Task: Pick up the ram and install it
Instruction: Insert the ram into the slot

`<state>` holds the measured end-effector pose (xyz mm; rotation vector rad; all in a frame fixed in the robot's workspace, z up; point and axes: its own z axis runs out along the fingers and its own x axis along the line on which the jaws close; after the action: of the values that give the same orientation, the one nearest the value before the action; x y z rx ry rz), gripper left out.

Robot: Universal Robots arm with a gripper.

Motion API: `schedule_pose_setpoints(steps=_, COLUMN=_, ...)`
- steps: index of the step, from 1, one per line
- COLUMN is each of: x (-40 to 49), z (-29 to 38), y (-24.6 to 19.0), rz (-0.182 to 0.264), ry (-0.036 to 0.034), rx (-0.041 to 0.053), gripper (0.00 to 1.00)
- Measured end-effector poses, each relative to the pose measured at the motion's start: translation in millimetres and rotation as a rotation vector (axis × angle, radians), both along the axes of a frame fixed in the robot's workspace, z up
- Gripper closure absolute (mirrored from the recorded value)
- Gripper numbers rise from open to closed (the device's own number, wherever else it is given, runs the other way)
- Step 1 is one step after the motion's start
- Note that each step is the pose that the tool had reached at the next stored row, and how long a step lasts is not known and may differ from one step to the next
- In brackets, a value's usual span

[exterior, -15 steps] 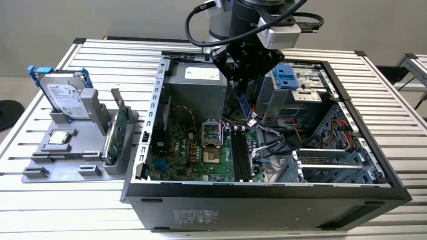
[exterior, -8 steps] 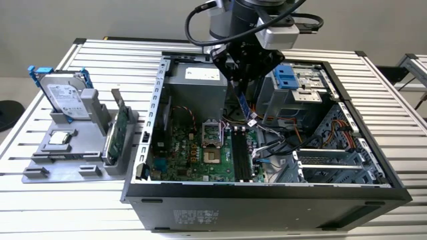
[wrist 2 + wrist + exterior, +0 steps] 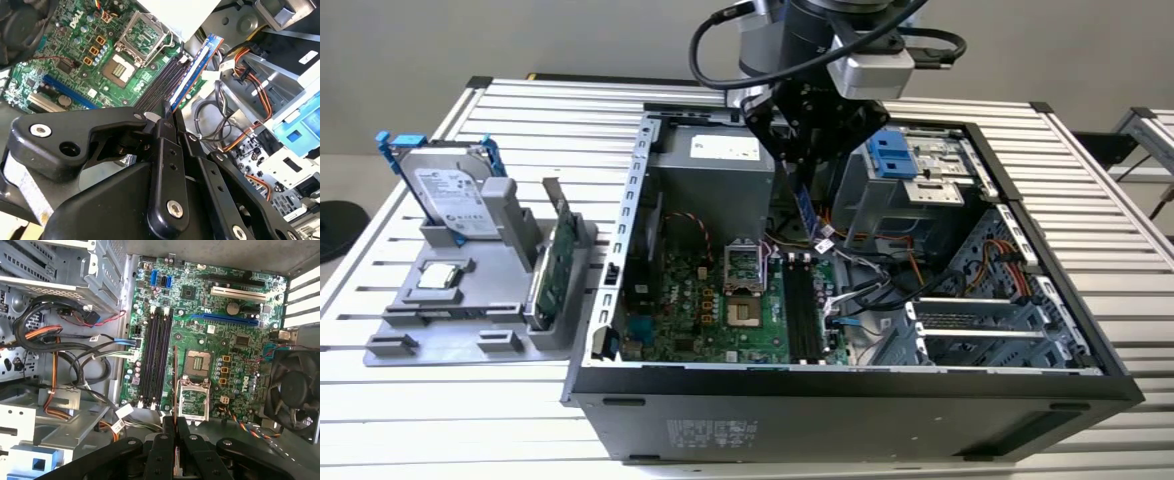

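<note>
Pickup stage is complete: the black two-finger gripper [image 3: 803, 172] is closed on the ram [image 3: 196, 70], a thin, long memory stick with a blue-edged face, pinched edgewise between its fingers [image 3: 169, 437]. The stick hangs above the green motherboard [image 3: 714, 310] of the open black computer case [image 3: 854, 385], over the row of black memory slots [image 3: 156, 352]. Insertion is not yet done; all slots appear vacant, and the stick is not touching them.

exterior high, wrists close over motherboard [image 3: 210, 340]
</note>
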<state>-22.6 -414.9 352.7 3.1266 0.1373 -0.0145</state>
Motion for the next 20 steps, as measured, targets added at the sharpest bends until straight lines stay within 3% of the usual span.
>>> schedule_pose_setpoints(steps=20, x=0.0, z=-0.6, y=0.0, rz=-0.083, ry=0.0, rx=0.0, gripper=1.0)
